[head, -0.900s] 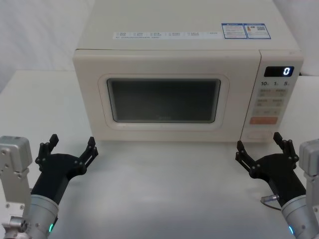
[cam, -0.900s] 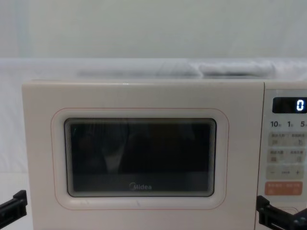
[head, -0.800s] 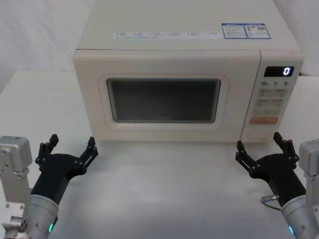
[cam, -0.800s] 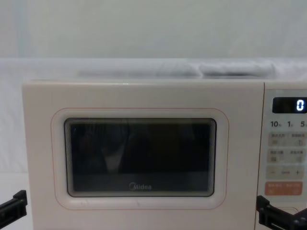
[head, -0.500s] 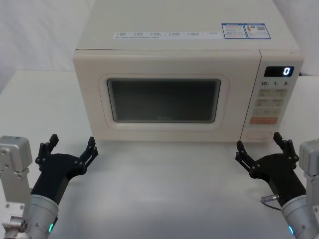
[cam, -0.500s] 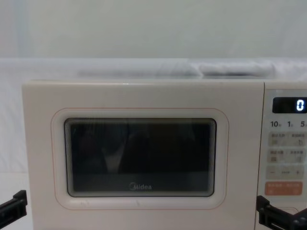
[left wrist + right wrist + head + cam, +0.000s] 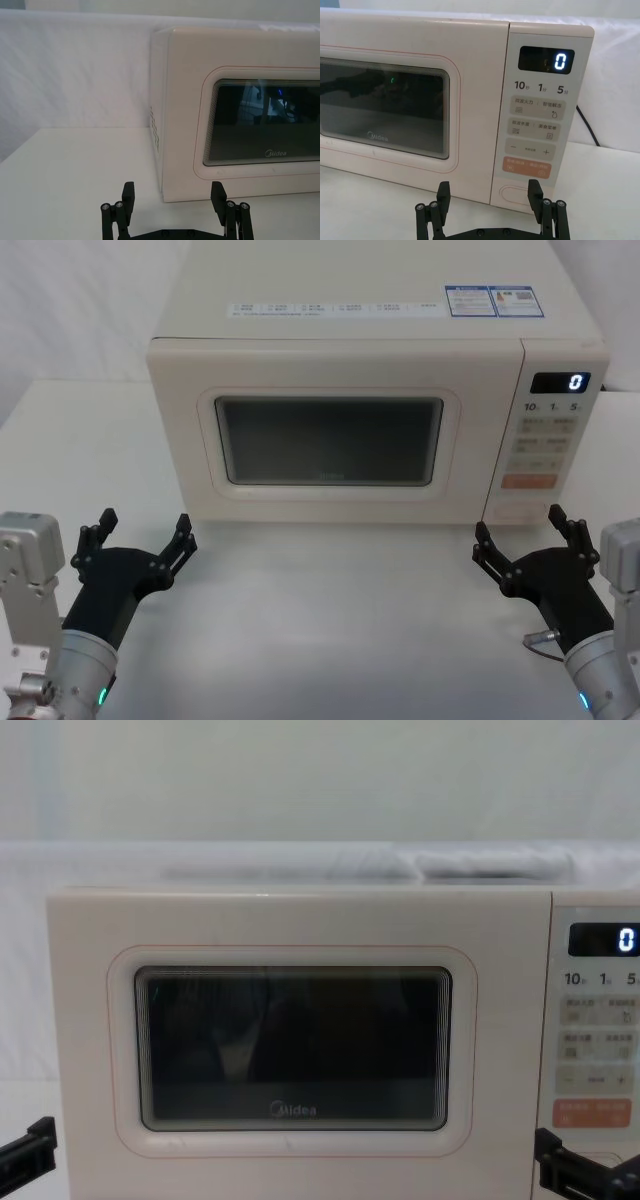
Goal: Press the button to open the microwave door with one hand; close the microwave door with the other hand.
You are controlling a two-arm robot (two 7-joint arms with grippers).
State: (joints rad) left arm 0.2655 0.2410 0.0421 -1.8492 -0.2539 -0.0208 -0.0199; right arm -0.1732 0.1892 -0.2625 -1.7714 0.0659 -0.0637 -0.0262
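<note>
Two grippers, and basically nothing has changed from the frames a second ago: same poses, door shut as before.

Head view: the microwave [image 7: 375, 410] sits at 12 o'clock on the white desk [image 7: 330, 620], the microwave door [image 7: 330, 435] flush and closed. The left gripper [image 7: 140, 540] hovers at 8 o'clock, fingers spread wide, holding nothing and touching nothing. The right gripper [image 7: 525, 540] is at 4 o'clock, same deal, spread and empty, just in front of the control panel [image 7: 550, 435].

Left wrist view: fingers [image 7: 128, 196] apart, near the microwave's front left corner.

Right wrist view: the button [image 7: 517, 194] sits at the panel's bottom, under the orange key [image 7: 527, 167], right between the spread fingers, not touched.

Chest view: door closed, display [image 7: 603, 939] reads 0.
</note>
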